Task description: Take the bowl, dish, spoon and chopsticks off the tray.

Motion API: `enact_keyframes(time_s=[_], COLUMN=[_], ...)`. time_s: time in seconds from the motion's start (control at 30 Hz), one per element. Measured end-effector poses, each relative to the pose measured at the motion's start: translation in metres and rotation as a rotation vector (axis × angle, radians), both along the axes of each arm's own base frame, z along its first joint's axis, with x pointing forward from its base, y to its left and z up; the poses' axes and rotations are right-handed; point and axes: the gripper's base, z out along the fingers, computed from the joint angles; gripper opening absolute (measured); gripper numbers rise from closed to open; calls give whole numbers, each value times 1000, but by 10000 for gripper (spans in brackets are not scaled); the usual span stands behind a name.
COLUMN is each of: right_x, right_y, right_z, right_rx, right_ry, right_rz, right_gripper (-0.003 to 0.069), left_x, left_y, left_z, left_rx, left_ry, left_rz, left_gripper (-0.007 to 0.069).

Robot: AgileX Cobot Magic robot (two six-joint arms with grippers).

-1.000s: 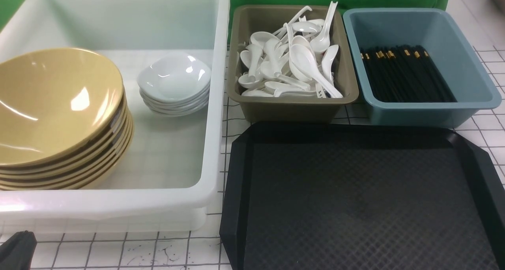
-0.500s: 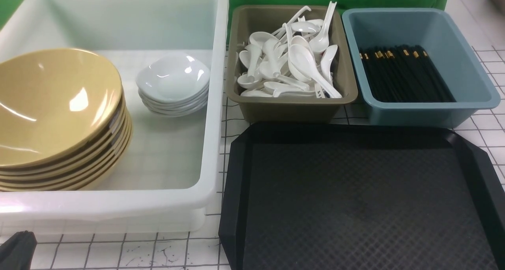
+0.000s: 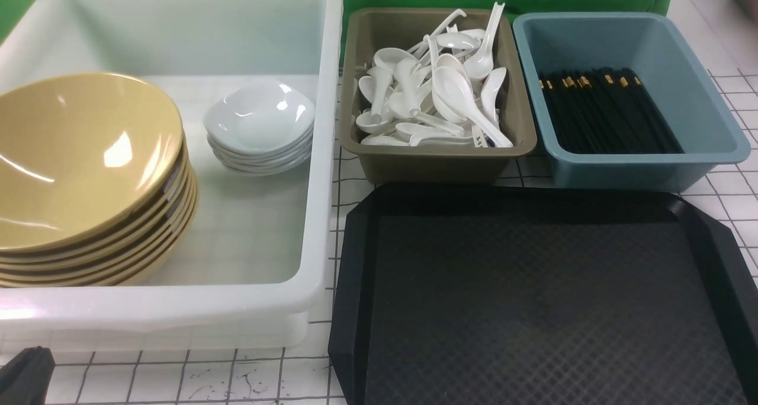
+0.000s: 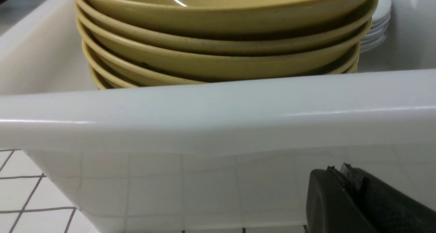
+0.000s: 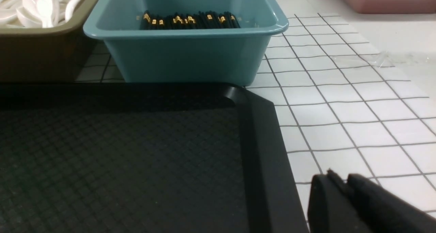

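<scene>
At the lower left corner of the front view, a dark tip of the left gripper rested over the white gridded table; in the left wrist view its black fingers were pressed together, holding nothing, just in front of the wall of the large white plastic tub. The right gripper showed only in its own wrist view, at the lower right, beside the tray's rim; its fingers stood almost together with a thin slit between them, and nothing was in them.

The large black rectangular tray with diamond texture filled the lower right of the front view, its long axis running left to right, and its surface was bare.

In the white tub, at the left, a stack of wide mustard-yellow bowls leaned with the openings tilted toward the left. To its right, near the tub's right wall, lay a stack of small white rounded-square dishes.

At the upper centre, an olive-brown bin held a heap of white soup spoons, their handles pointing in many directions. At the upper right, a blue bin held black chopsticks with gold bands, laid side by side, their long axis running near to far, the banded ends toward the far side.
</scene>
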Motion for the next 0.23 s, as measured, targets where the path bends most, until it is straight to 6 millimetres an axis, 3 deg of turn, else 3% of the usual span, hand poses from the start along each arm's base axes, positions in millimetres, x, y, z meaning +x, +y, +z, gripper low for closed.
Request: enact_keyframes(time_s=[0.23], right_x=[0], right_y=[0], right_z=[0], right_rx=[0], right_ry=[0], right_rz=[0], right_gripper=[121], left_x=[0], left_y=[0], left_z=[0], left_rx=[0], left_ry=[0], left_rz=[0], left_gripper=[-12])
